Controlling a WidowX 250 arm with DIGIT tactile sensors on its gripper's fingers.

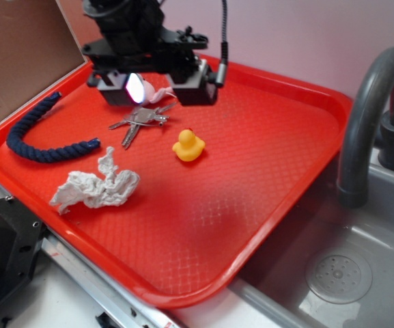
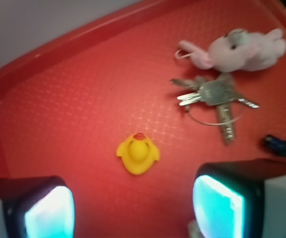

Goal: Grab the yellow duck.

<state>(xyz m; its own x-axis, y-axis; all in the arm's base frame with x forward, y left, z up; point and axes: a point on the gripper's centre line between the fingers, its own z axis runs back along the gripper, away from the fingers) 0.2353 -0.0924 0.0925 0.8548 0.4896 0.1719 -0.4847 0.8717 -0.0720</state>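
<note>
Duck [image 2: 138, 154]: on the red tray [image 1: 251, 205], upright, beak toward the tray's far rim; in the wrist view it sits just ahead of the gap between the two pads [image 2: 48, 210], about midway between them, touching neither. Gripper [image 1: 157, 89]: above the tray, jaws wide apart, holding nothing. Keys [image 2: 214, 96]: beside the duck, apart from it. Pink plush [image 2: 242, 49]: beyond the keys. Blue rope [image 1: 36, 137] and crumpled white cloth [image 1: 94, 188]: near the tray's left side
</note>
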